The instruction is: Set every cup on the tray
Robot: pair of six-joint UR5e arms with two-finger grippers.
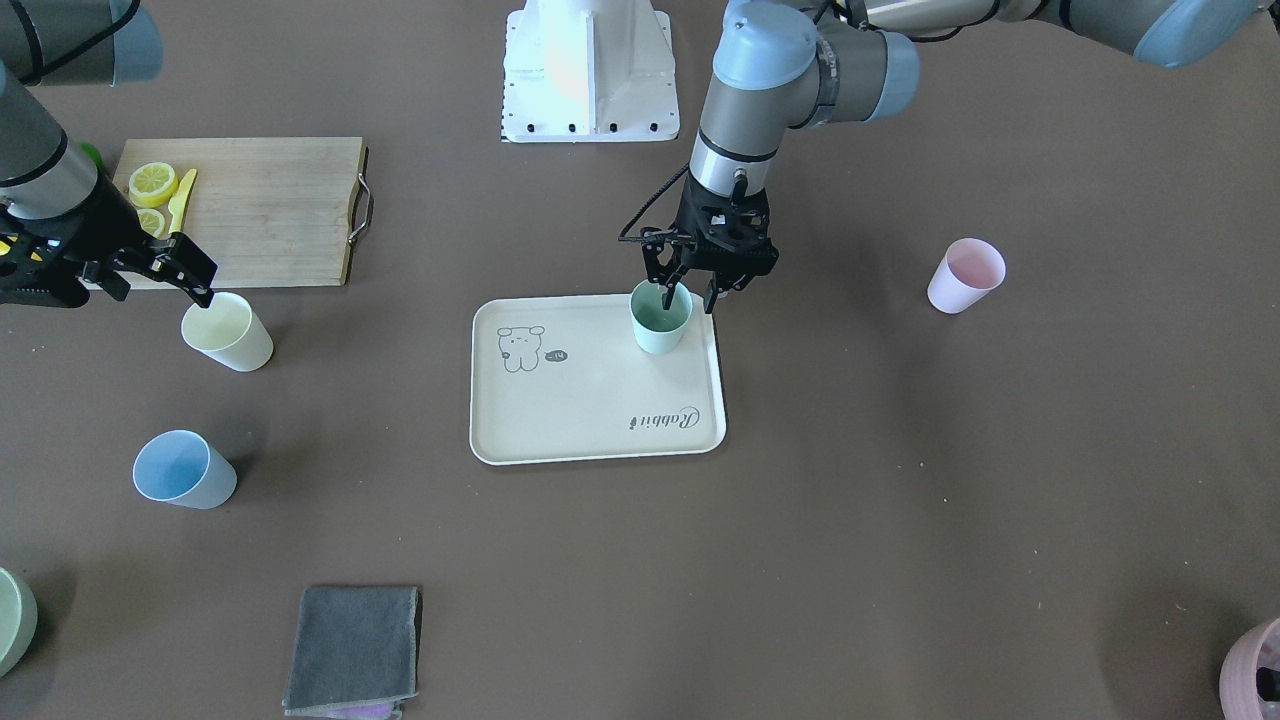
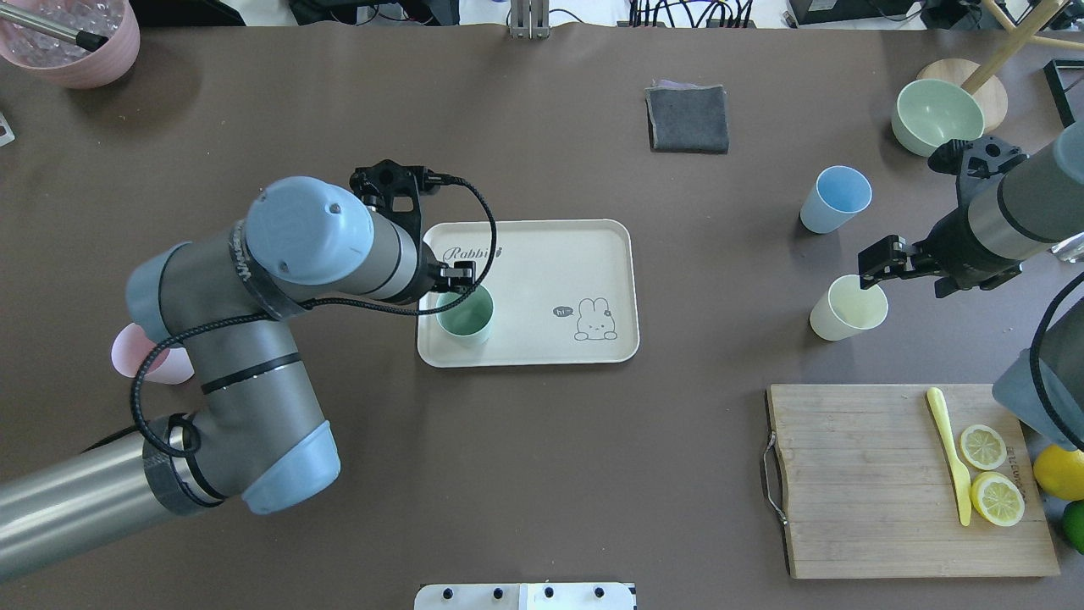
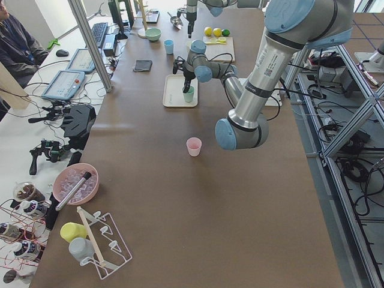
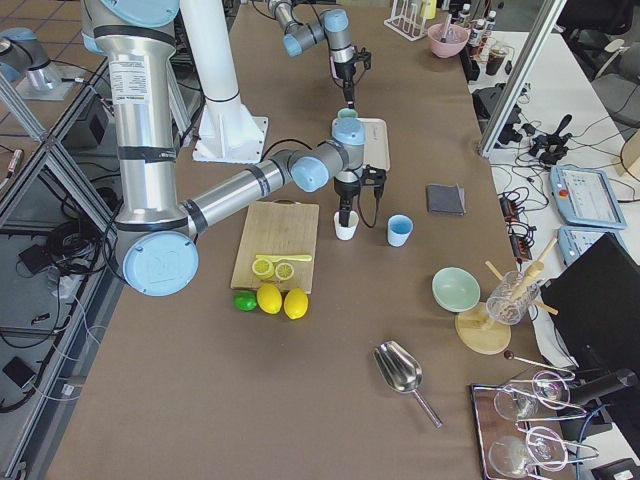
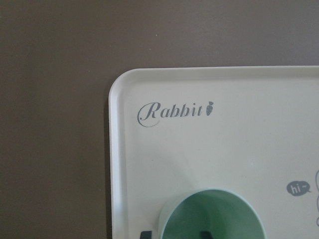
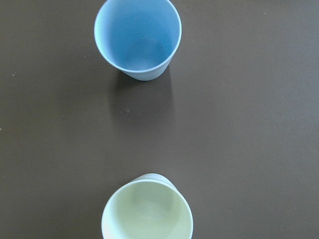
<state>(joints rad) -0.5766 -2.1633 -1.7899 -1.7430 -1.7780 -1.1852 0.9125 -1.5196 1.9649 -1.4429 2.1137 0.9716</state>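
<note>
The cream tray (image 1: 590, 400) with the "Rabbit" script lies mid-table. A green cup (image 1: 660, 320) stands upright on it near a corner. My left gripper (image 1: 690, 292) is over this cup, jaws apart, one finger inside the rim and one outside; the left wrist view shows the cup (image 5: 214, 219) on the tray (image 5: 224, 149). A pale yellow cup (image 1: 228, 332), a blue cup (image 1: 183, 470) and a pink cup (image 1: 964, 275) stand on the table. My right gripper (image 1: 160, 285) is open, one fingertip just above the yellow cup's rim (image 6: 147, 209).
A bamboo cutting board (image 1: 260, 215) with lemon slices and a yellow knife lies behind the yellow cup. A grey cloth (image 1: 352, 648) lies at the operators' side. A green bowl (image 2: 936, 114) and a pink bowl (image 2: 76, 38) stand at the corners on that side.
</note>
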